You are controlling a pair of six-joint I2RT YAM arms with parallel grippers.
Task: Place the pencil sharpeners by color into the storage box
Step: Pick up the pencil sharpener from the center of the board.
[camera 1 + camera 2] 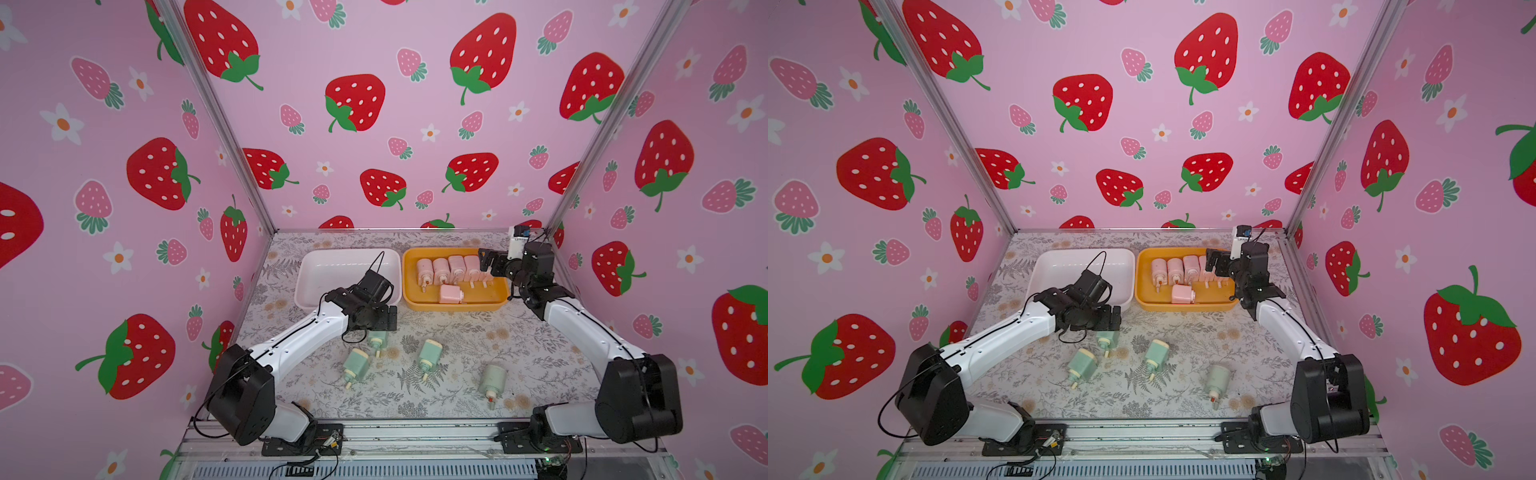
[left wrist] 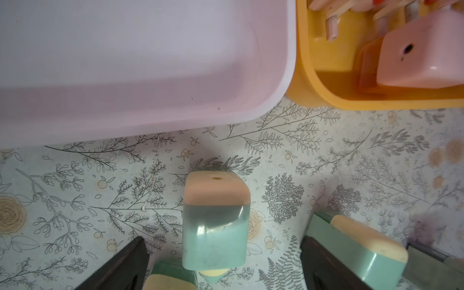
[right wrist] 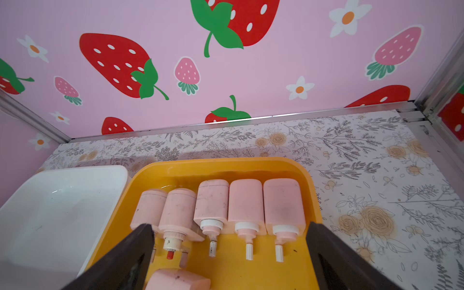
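Nearest the robot's base, four mint green pencil sharpeners (image 1: 491,384) lie spread out on the floral table (image 1: 540,365), outside both boxes. Over the farthest green sharpener (image 2: 216,226) hovers the left gripper (image 2: 222,247), jaws spread wide on either side of it, gripping nothing. Farther back, the white box (image 1: 340,270) and the yellow box (image 1: 457,308) stand close side by side. Six pink sharpeners (image 3: 246,200) lie in the yellow box: five in a row, with one loose pink sharpener (image 1: 451,294) in front. Above the row hangs the right gripper (image 3: 231,229), jaws wide apart and empty.
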